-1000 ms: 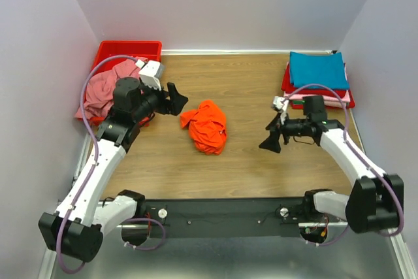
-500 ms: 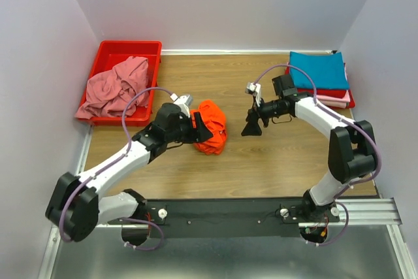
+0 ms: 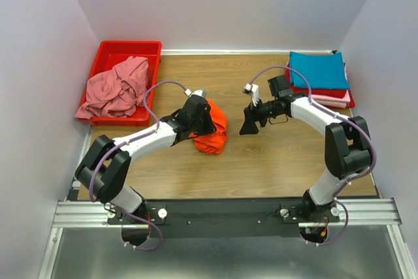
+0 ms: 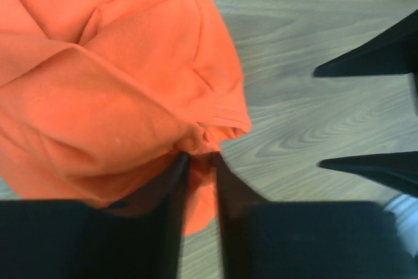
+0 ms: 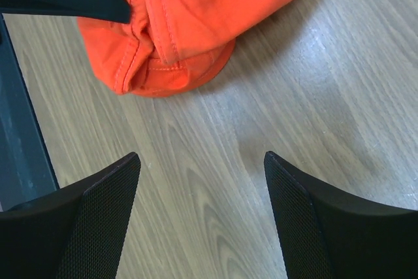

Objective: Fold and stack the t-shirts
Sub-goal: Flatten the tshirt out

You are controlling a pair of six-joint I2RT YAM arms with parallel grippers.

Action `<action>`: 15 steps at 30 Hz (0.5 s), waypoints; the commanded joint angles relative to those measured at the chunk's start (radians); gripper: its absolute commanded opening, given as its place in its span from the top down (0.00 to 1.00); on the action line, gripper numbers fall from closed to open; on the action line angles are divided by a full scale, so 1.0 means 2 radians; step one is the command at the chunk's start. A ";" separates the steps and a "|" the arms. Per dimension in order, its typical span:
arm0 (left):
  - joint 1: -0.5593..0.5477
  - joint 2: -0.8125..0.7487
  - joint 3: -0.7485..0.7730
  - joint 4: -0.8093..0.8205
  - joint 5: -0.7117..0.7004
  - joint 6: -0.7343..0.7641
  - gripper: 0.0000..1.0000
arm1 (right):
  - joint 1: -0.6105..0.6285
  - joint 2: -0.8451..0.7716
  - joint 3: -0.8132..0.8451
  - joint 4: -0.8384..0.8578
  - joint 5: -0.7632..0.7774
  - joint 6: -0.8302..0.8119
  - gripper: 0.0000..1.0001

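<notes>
A crumpled bright orange t-shirt (image 3: 215,136) (image 4: 117,83) (image 5: 196,11) lies mid-table. My left gripper (image 3: 204,119) (image 4: 201,156) sits on its right half, jaws pinched on a fold of the orange cloth near the hem. My right gripper (image 3: 247,123) (image 5: 201,158) hovers open over bare wood just right of the shirt, nothing between its fingers. A dusty pink t-shirt (image 3: 117,86) lies bunched in the red bin. A folded teal t-shirt (image 3: 318,70) tops a stack at the back right, with pale pink (image 3: 332,98) and red (image 3: 290,86) cloth under it.
The red plastic bin (image 3: 127,47) stands at the back left against the wall. White walls close in the table on three sides. The black rail with both arm bases (image 3: 222,213) runs along the near edge.
My left arm swung from the bin over to the orange t-shirt and its jaws closed on the cloth. My right arm moved left toward the shirt, jaws narrowing slightly.
</notes>
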 commanded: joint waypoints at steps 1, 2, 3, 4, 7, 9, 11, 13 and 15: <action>-0.006 0.013 0.013 -0.026 -0.032 0.016 0.84 | 0.006 0.010 -0.005 0.021 0.009 0.014 0.17; -0.006 0.012 0.015 -0.027 -0.035 0.020 1.00 | 0.008 0.011 -0.005 0.022 0.009 0.014 0.17; -0.007 0.010 0.017 -0.030 -0.038 0.024 1.00 | 0.012 0.013 -0.005 0.023 0.009 0.014 0.17; -0.006 0.004 0.018 -0.034 -0.041 0.029 1.00 | 0.016 0.018 -0.003 0.023 0.009 0.014 0.17; -0.005 -0.027 0.035 -0.051 -0.063 0.056 1.00 | 0.028 0.036 0.016 0.024 0.009 0.017 0.18; -0.006 -0.054 0.041 -0.057 -0.073 0.065 1.00 | 0.034 0.049 0.031 0.023 0.011 0.021 0.18; -0.005 -0.101 0.044 -0.064 -0.089 0.077 1.00 | 0.037 0.073 0.057 0.022 0.016 0.028 0.18; -0.001 -0.143 0.045 -0.076 -0.096 0.082 1.00 | 0.039 0.088 0.073 0.021 0.014 0.033 0.18; 0.012 -0.163 0.047 -0.090 -0.091 0.086 1.00 | 0.049 0.105 0.086 0.021 0.013 0.035 0.18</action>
